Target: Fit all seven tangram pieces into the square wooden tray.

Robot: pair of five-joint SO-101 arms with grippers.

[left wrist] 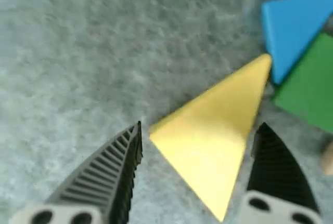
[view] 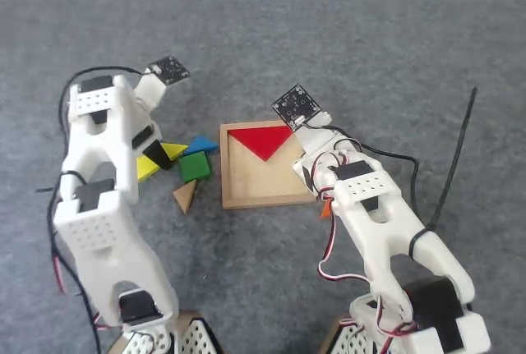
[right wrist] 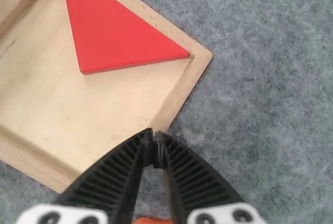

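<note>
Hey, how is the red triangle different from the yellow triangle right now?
The red triangle lies inside the wooden tray, against its far rim; the yellow triangle lies outside on the grey carpet. The yellow triangle sits between the open fingers of the left gripper; no gripper flanks the red triangle. They differ in colour. Both are flat triangular pieces.

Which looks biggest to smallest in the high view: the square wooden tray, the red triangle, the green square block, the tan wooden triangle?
1. square wooden tray
2. red triangle
3. green square block
4. tan wooden triangle
All lie at about one level.
</note>
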